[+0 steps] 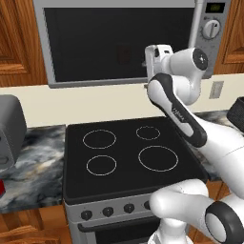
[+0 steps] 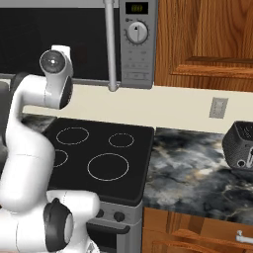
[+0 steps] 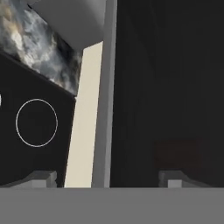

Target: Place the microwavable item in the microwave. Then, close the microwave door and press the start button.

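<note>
Cup, left base view: red-pink cup [image 1: 124, 53] shows dimly behind the shut microwave door [image 1: 114, 45]
Right base view: I must reach right next for the start button on the microwave [image 2: 137, 47] panel
Hand view: gripper [image 3: 107, 178] fingers spread apart, empty, facing the door

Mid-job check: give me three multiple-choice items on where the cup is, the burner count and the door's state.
1. Where is the red cup? A on the cooktop; B behind the microwave door glass; C on the floor.
2. How many burner rings are on the cooktop? A two; B six; C four.
3. The microwave door is: A shut; B swung wide open; C taken off.

Answers: B, a dim red shape shows through the dark glass. C, four white rings are drawn on the black top. A, the glass panel sits flush in its frame.
</note>
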You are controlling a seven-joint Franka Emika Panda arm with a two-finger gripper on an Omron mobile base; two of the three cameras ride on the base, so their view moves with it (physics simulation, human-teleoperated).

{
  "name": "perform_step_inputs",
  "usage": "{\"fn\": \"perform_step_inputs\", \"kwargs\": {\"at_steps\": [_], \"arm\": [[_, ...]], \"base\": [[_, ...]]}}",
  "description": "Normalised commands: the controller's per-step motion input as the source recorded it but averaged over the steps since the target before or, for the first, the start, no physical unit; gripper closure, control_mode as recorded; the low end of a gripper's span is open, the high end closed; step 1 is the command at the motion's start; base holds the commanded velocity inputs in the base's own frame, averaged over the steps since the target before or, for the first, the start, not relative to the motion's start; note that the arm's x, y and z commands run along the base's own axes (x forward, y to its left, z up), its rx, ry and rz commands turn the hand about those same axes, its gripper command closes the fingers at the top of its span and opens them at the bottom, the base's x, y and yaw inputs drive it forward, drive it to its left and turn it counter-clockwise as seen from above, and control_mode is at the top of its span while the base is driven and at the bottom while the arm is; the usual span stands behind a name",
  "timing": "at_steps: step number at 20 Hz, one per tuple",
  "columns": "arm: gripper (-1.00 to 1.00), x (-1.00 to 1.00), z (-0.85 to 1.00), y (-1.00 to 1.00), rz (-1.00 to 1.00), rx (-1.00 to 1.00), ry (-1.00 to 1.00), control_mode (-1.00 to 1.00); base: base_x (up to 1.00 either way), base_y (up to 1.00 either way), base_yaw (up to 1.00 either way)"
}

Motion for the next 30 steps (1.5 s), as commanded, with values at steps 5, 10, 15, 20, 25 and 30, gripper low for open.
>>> {"fn": "perform_step_inputs", "kwargs": {"at_steps": [5,10,15,20,25,30], "arm": [[-1.00,-1.00,-0.09,-0.67,0.07,0.06,-0.15,-1.00],[-1.00,-0.74,0.00,-1.00,-0.01,0.20,-0.03,-1.00],[-1.00,-0.16,-0.02,-1.00,-0.05,0.21,0.00,-1.00],[-1.00,0.09,-0.03,-0.93,-0.06,0.13,0.01,-1.00],[-1.00,0.30,0.00,-0.63,-0.02,0.04,0.00,-1.00],[-1.00,0.51,0.00,-0.14,0.00,0.01,0.01,-1.00]], "base": [[0.00,0.00,0.00],[0.00,0.00,0.00],[0.00,0.00,0.00],[0.00,0.00,0.00],[0.00,0.00,0.00],[0.00,0.00,0.00]]}}
